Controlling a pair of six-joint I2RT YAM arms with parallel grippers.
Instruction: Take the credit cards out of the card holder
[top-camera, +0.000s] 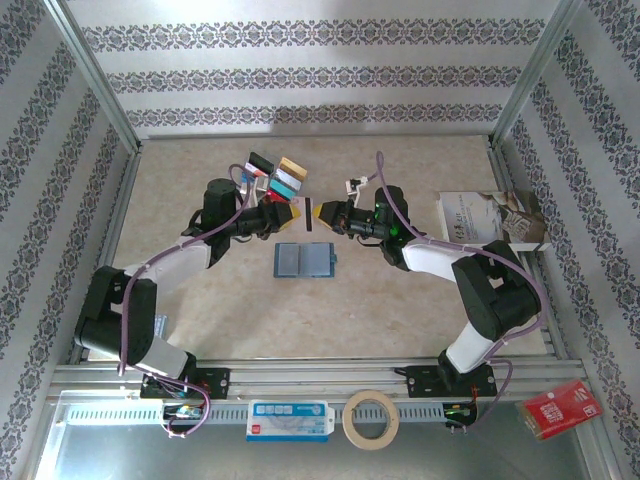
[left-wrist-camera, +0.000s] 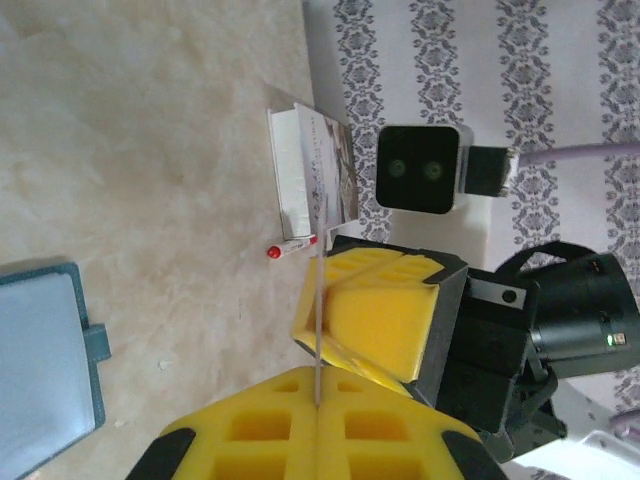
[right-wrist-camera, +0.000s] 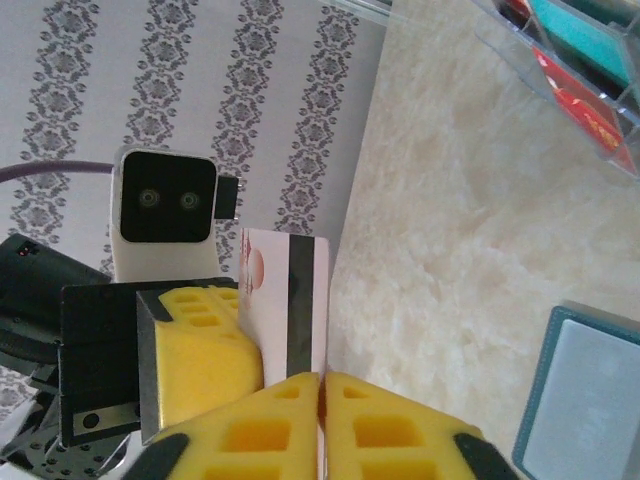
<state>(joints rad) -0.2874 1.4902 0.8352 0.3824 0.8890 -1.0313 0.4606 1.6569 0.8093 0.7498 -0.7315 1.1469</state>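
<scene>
One credit card (right-wrist-camera: 285, 300), pale pink-white with a black stripe, is held nearly flat above the table between both grippers. My left gripper (left-wrist-camera: 318, 378) is shut on one edge of it, and the card (left-wrist-camera: 318, 300) appears there edge-on as a thin line. My right gripper (right-wrist-camera: 321, 382) is at the opposite edge without gripping it, its jaws slightly apart. From above, the two grippers (top-camera: 290, 212) (top-camera: 328, 214) face each other across the card (top-camera: 309, 212). The slate-blue card holder (top-camera: 304, 260) lies open and flat just in front of them. Several other credit cards (top-camera: 275, 176) stand in a row behind the left gripper.
A clear rack (right-wrist-camera: 580, 80) holds the row of coloured cards. A white-and-brown booklet (top-camera: 488, 216) lies at the right, with a red-tipped pen (left-wrist-camera: 291, 247) beside it. A tape roll (top-camera: 371, 419) and a red packet (top-camera: 560, 408) sit by the near rail.
</scene>
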